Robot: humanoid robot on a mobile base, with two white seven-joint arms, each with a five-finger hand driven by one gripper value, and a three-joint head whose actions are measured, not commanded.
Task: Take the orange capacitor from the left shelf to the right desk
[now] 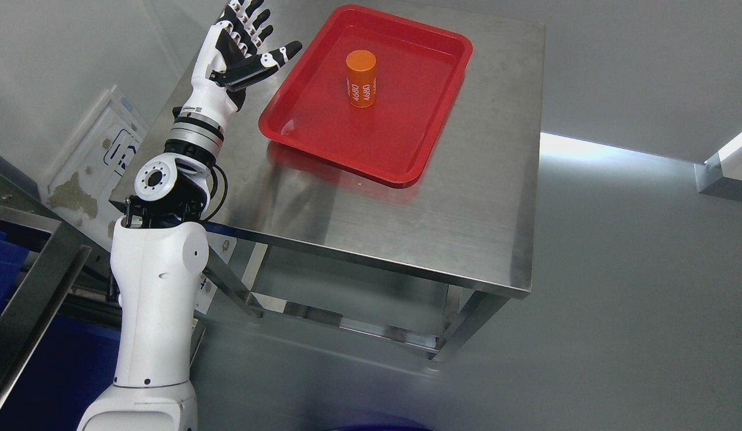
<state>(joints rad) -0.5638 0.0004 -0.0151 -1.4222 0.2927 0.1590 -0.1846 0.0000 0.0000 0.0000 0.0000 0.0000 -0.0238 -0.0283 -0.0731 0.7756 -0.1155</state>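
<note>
An orange capacitor (361, 78), a cylinder with white print, stands upright in a red tray (323, 134) on a steel desk (407, 209). My left hand (248, 42) is raised above the desk's far left side, to the left of the tray and apart from the capacitor. Its fingers are spread and it holds nothing. My right arm is out of view.
A steel shelf frame (42, 269) with blue bins (3, 263) stands at the lower left. A white panel (96, 155) leans behind the desk's left edge. Grey floor lies to the right of the desk.
</note>
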